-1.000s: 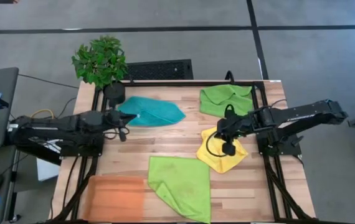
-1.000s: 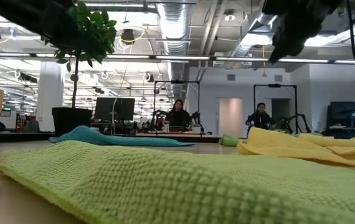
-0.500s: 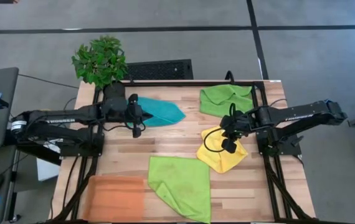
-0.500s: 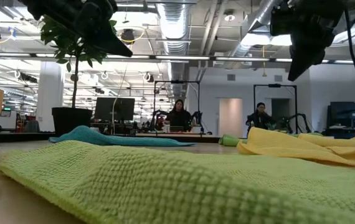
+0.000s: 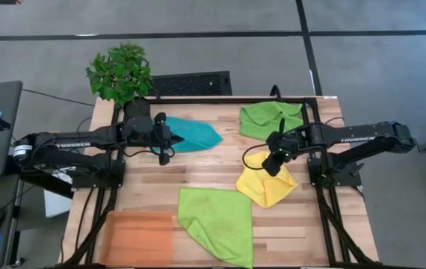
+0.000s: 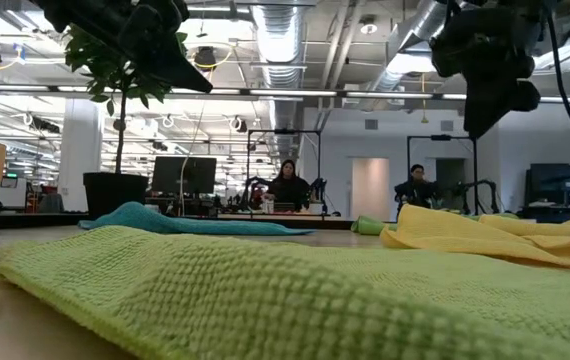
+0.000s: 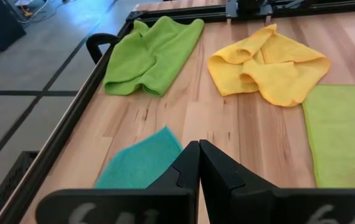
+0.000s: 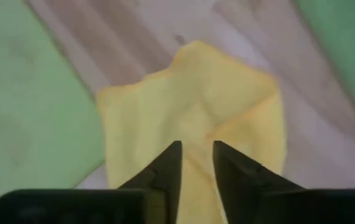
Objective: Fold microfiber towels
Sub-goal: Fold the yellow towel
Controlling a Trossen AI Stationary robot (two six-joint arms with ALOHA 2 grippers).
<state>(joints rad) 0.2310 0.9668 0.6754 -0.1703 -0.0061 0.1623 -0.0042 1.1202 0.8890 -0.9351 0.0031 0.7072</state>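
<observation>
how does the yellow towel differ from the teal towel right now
The yellow towel lies crumpled with folds, under the right gripper; the teal towel lies flat, tapering to a point, beside the left gripper. Both rest on the wooden table, neither held.

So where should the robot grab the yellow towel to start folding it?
Probably the yellow towel's loose pointed corner toward the table's front edge, coming straight down from above: it lies flat on bare wood. The bunched middle would pinch several layers. The right gripper hovers over its far edge, fingers apart.
</observation>
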